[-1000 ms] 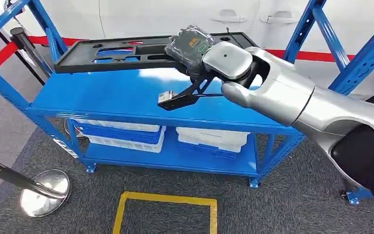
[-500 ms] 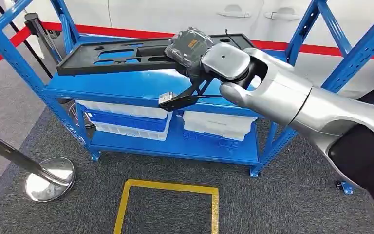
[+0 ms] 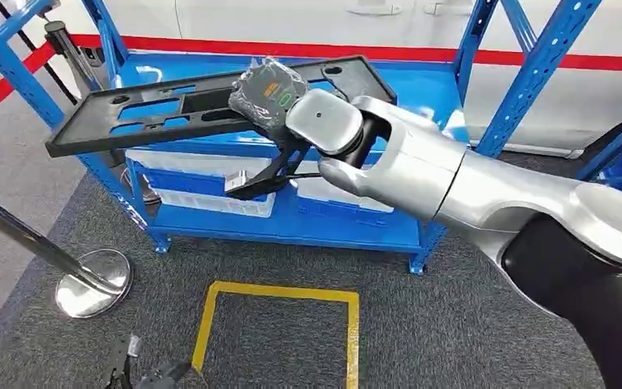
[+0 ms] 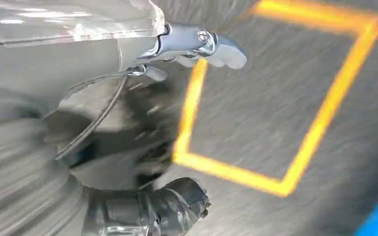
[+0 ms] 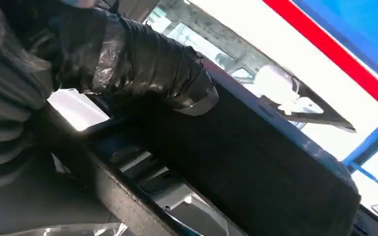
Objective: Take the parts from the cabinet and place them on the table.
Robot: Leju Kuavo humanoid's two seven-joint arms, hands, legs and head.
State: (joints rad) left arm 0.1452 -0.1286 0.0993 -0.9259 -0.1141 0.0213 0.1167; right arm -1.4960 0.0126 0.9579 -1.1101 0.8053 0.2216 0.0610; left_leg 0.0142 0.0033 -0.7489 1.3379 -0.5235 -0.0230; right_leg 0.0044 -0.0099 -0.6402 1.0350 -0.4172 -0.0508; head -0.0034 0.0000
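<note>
black plastic part [image 3: 186, 109] in right robot hand [image 3: 271, 89]

head view: high, facing forward and down at blue cabinet [image 3: 291, 138], moderate range.
left wrist view: close, facing floor; shares yellow floor marking [image 4: 320, 128] with head view.
right wrist view: very close behind right hand [image 5: 128, 64].

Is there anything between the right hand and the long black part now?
No. The right hand already grips the black part directly, holding it lifted above the blue cabinet's shelf. The table is out of frame.
</note>
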